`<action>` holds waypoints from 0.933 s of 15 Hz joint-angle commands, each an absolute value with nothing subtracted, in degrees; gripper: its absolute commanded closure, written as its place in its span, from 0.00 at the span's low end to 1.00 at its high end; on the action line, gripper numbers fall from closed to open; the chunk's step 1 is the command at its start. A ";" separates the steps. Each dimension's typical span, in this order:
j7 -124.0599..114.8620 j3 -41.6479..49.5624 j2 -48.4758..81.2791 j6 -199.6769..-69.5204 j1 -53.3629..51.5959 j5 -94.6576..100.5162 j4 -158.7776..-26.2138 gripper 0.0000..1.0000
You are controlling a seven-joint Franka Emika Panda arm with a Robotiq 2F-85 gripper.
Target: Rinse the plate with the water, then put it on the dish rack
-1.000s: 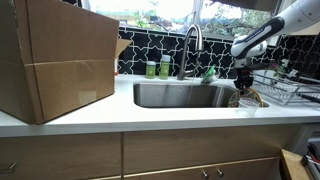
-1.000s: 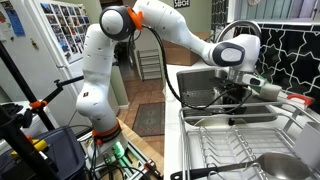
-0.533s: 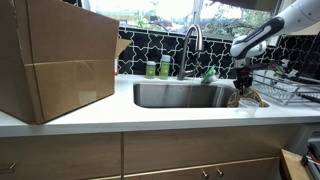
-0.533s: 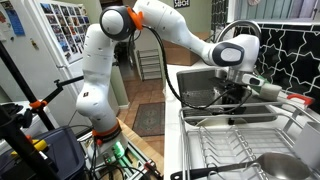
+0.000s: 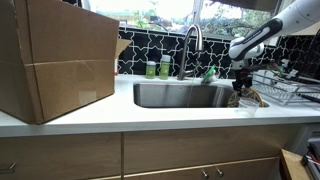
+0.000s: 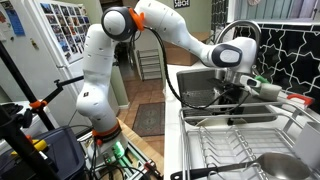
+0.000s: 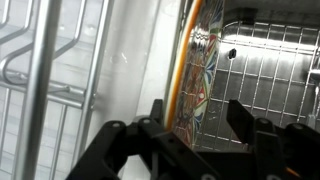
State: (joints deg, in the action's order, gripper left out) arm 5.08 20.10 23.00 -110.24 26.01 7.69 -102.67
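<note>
The plate (image 7: 200,55), with its yellow, orange and blue pattern, stands on edge in the wrist view, over the wire grid of the sink. My gripper (image 7: 198,108) straddles it: the left finger lies against the plate's rim, and the right finger stands apart with a clear gap, so the jaws are open. In an exterior view the gripper (image 5: 238,82) hangs over the sink's right end, just above the plate (image 5: 247,98). The dish rack (image 5: 281,91) is a silvery wire rack on the counter to the right of the sink. It also shows in the foreground of an exterior view (image 6: 240,150).
A curved faucet (image 5: 192,45) stands behind the steel sink (image 5: 180,95), with green bottles (image 5: 158,68) beside it. A large cardboard box (image 5: 55,60) takes up the counter's left end. A large spoon or ladle (image 6: 285,165) lies in the rack.
The gripper has stayed low at the plate at the sink's right end. The plate has shifted a little.
</note>
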 commanded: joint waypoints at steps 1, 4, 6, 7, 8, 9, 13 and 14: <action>5.72 20.36 23.39 -109.06 25.88 9.40 -103.14 0.64; 5.49 20.15 23.30 -108.45 25.57 10.24 -103.41 0.87; 5.44 19.75 23.31 -108.10 25.35 9.96 -103.99 0.99; 5.84 19.50 23.15 -108.08 25.37 9.54 -104.25 1.00; 5.84 19.34 22.91 -108.11 25.33 9.05 -104.10 0.98; 6.03 19.25 22.63 -108.35 25.38 8.71 -104.15 0.98; 6.73 19.12 22.21 -107.93 25.94 7.30 -103.94 0.97; 7.69 18.95 22.09 -106.96 26.47 6.18 -103.54 0.97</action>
